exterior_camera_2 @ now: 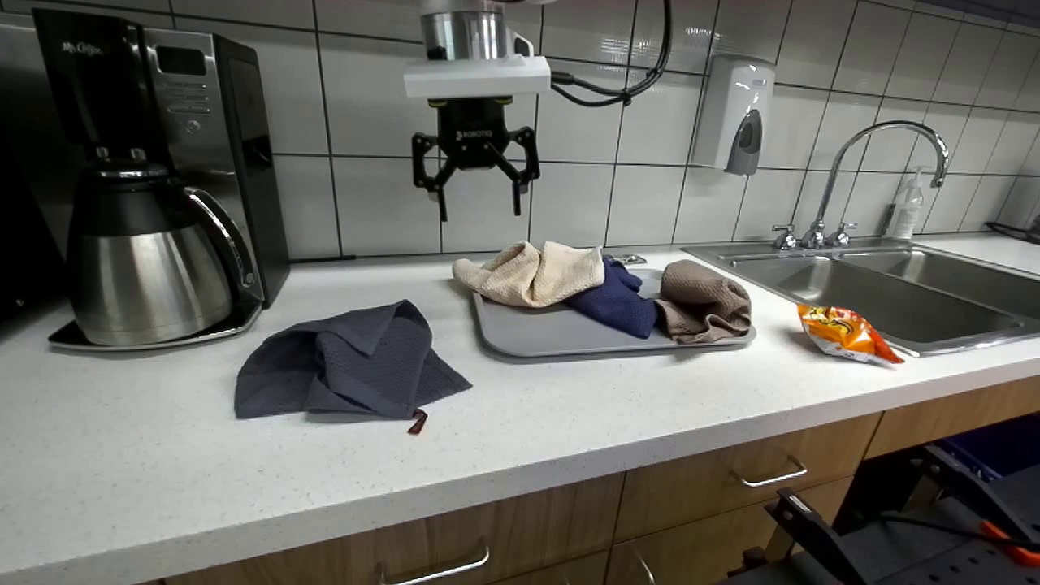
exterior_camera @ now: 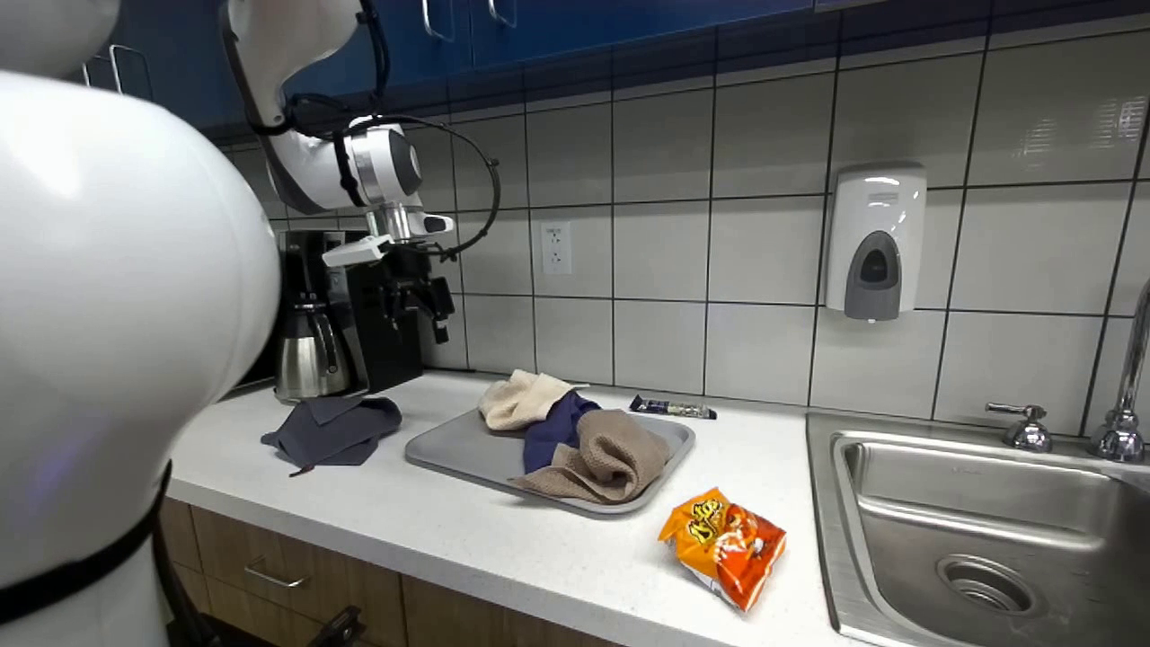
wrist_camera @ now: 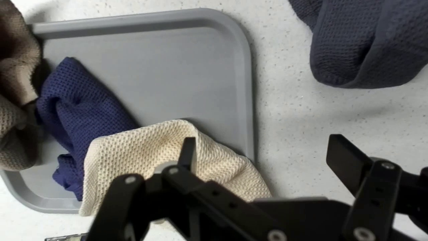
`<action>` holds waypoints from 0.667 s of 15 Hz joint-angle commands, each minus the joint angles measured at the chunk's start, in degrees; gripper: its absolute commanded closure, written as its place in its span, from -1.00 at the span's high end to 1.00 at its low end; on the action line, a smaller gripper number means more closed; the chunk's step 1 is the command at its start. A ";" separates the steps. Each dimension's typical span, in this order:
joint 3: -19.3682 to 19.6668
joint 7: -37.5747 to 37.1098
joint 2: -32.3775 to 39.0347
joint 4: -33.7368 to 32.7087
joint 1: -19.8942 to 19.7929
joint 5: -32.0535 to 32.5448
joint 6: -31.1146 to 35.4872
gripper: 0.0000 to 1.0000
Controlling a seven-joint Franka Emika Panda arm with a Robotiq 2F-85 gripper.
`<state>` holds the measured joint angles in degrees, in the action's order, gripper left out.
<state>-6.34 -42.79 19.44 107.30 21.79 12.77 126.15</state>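
two fingers (wrist_camera: 347, 164), three cloths (exterior_camera_2: 613, 301) on one tray (exterior_camera_2: 536, 333), one cloth (exterior_camera_2: 349, 370) beside

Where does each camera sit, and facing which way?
An exterior view: before the counter, facing the tiled wall; wrist and open pincer show.
An exterior view: beside the arm, facing sink and tiled wall; arm and pincer show.
Wrist view: on the wrist, looking down on tray and cream cloth; fingers show.
Both exterior views share tray and sink.
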 commanded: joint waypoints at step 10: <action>3.82 5.93 3.26 -0.22 -5.12 0.59 5.36 1.00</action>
<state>-2.89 -38.34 20.74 108.86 17.39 12.78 130.93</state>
